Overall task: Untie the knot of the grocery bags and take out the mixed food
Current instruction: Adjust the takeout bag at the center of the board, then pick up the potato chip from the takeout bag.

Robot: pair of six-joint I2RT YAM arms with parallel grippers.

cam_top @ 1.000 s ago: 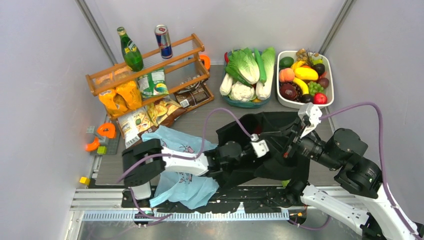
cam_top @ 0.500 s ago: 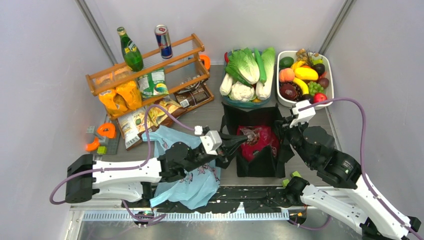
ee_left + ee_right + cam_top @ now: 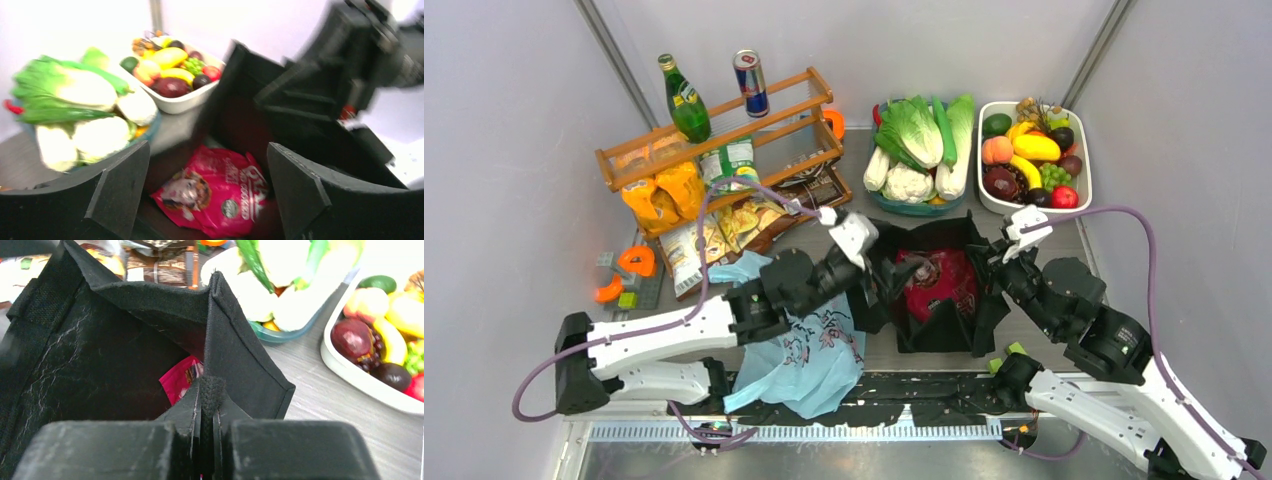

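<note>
The black tote (image 3: 929, 325) stands open at the table's middle, with a shiny pink-red snack packet (image 3: 939, 282) lying inside. My left gripper (image 3: 902, 272) hovers open at the tote's left rim. In the left wrist view the packet (image 3: 215, 195) lies below and between its spread fingers (image 3: 120, 185). My right gripper (image 3: 996, 262) is shut on the tote's right edge, and the right wrist view shows its jaws (image 3: 212, 412) pinching a black woven strap (image 3: 211, 390). The light-blue bag (image 3: 809, 350) lies flat under the left arm. No knot is in view.
A bowl of toy vegetables (image 3: 919, 150) and a white fruit tray (image 3: 1079, 190) sit just behind the tote. At the back left a wooden rack (image 3: 724, 140) carries a green bottle (image 3: 684, 100) and a can (image 3: 750, 82). Snack packs (image 3: 714, 240) lie before it.
My left gripper has opened and swung up over the tote's left side. The tote, pulled askew by both grippers a second ago, now stands open with the packet showing; the right gripper keeps its hold.
</note>
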